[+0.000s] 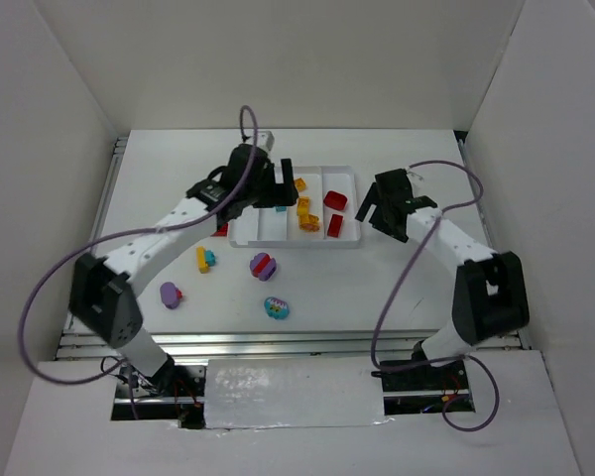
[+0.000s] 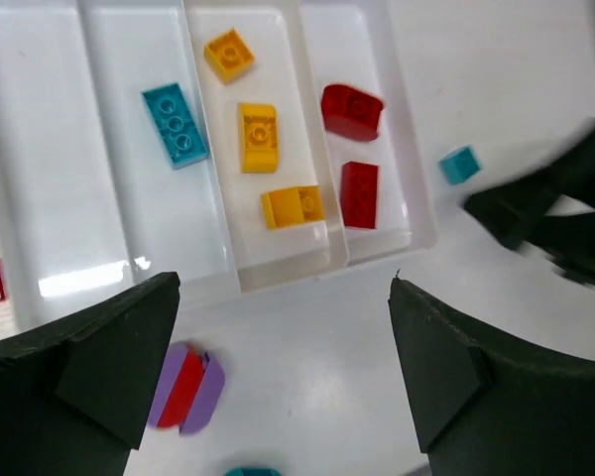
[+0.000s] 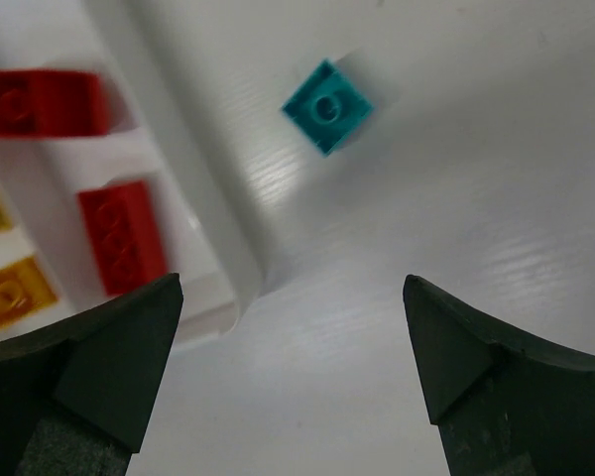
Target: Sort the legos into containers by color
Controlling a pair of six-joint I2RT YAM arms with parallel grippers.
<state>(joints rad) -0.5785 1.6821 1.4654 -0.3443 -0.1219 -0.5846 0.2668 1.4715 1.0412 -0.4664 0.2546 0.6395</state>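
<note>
The white tray (image 1: 288, 234) has four long compartments. In the left wrist view (image 2: 416, 233) the second one holds a teal brick (image 2: 175, 124), the third holds three yellow bricks (image 2: 259, 137), and the fourth holds two red bricks (image 2: 358, 193). A small teal brick (image 2: 459, 165) lies on the table just right of the tray, and it also shows in the right wrist view (image 3: 326, 106). My left gripper (image 2: 284, 283) is open and empty above the tray's near edge. My right gripper (image 3: 293, 283) is open and empty just right of the tray, short of the small teal brick.
Loose pieces lie in front of the tray: a purple-and-red round piece (image 1: 263, 266), a yellow-and-teal piece (image 1: 205, 260), a purple piece (image 1: 171, 295), and a multicoloured piece (image 1: 277, 307). A red brick (image 1: 221, 230) sits at the tray's left side. White walls enclose the table.
</note>
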